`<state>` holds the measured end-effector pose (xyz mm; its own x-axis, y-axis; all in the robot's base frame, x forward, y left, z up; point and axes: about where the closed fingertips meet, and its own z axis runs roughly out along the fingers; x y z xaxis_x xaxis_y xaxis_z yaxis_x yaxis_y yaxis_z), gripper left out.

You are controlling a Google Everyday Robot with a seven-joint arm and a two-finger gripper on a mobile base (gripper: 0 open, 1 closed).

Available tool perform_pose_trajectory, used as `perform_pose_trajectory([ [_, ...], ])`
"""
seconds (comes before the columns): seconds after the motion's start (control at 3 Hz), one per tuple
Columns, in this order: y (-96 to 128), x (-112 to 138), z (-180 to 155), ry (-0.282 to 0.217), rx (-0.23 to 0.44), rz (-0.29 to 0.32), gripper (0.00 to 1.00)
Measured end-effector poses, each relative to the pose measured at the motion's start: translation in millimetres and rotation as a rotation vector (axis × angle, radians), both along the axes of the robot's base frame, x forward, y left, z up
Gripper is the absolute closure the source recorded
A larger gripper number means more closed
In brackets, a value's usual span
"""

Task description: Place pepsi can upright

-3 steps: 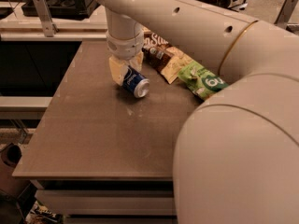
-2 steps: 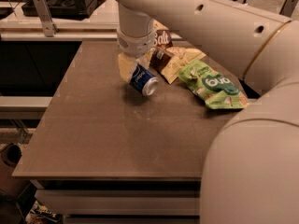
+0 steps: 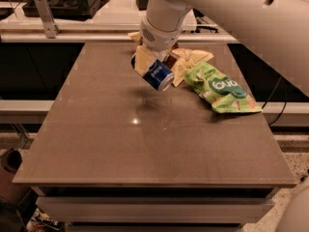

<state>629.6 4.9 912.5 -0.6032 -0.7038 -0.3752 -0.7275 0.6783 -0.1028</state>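
The pepsi can (image 3: 158,74) is blue with white lettering and a silver end. It hangs tilted, silver end down and to the right, above the brown table (image 3: 120,144) with its shadow below it. My gripper (image 3: 147,63) reaches down from the white arm at the top and is shut on the can's upper end; its fingers are pale and partly hidden by the can.
A green chip bag (image 3: 221,89) lies right of the can. A pale yellow bag (image 3: 190,62) and a dark brown packet lie behind the gripper. A counter with dark equipment (image 3: 63,4) runs along the back. The table's front edge is near the bottom.
The can has been lifted off the table in my gripper and now hangs tilted above it. The arm has moved, and it fills less of the right side.
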Motion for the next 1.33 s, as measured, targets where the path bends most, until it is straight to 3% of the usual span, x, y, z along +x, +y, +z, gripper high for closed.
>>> perform_pose_trajectory([
  [0.67, -6.5, -5.3, 34.2, -0.145, 0.168, 0.107, 1.00],
  [1.33, -6.5, -19.0, 43.6, -0.248, 0.338, 0.164, 1.00],
])
